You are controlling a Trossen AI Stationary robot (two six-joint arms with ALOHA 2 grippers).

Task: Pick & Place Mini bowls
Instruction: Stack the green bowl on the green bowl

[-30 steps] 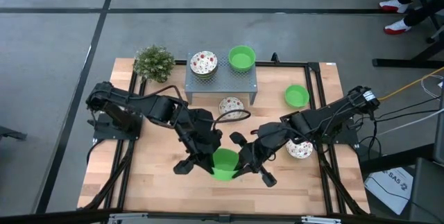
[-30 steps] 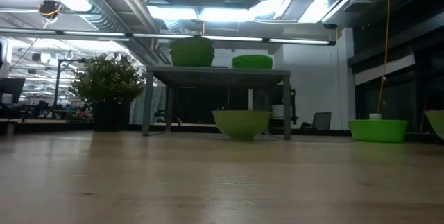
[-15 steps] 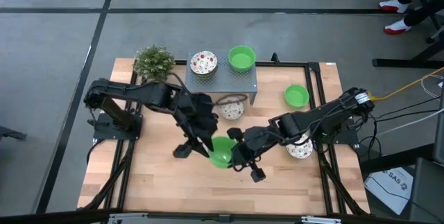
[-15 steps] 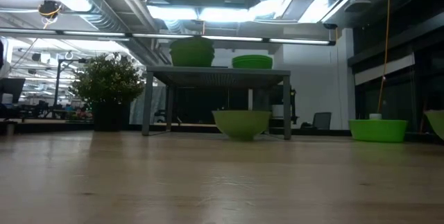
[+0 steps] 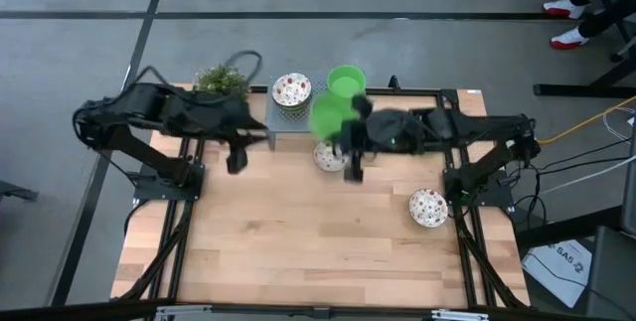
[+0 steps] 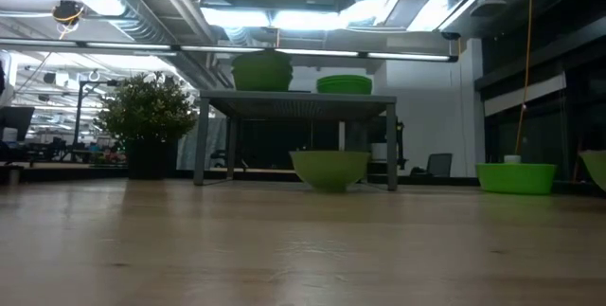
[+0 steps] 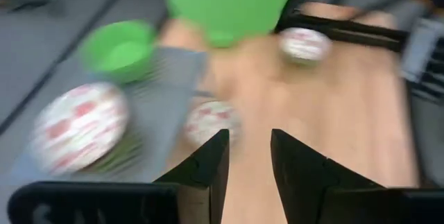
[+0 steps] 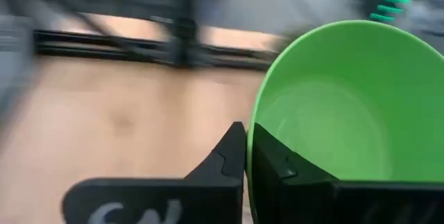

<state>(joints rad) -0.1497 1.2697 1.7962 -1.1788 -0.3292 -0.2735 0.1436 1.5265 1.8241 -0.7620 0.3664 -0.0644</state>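
My right gripper point(image 8: 244, 156) is shut on a plain green mini bowl point(image 5: 327, 117) and holds it in the air by the grey stand's near edge point(image 5: 298, 127). On the stand rest a speckled bowl stack point(image 5: 291, 89) and a green bowl point(image 5: 346, 80). One speckled bowl point(image 5: 328, 156) sits on the table against the stand's near side, another point(image 5: 428, 207) at the right. My left gripper point(image 5: 235, 154) hangs open over the table's left half, apart from every bowl. My right gripper pinches the green bowl's rim point(image 8: 258, 135) between its two fingers, one finger inside the bowl and one outside. The fingers come from the table's right side, slanting a little downward. The bowl is lifted clear of table and stand.
A small potted plant point(image 5: 221, 80) stands at the far left corner beside the stand. The black frame rails point(image 5: 452, 122) run along the table's sides. The near half of the wooden tabletop point(image 5: 298, 251) is bare.
My right gripper has carried the green bowl from the table's near middle up and toward the far edge, to the stand. My left gripper has come away from the bowl, risen and drawn back toward the table's left and far edges.
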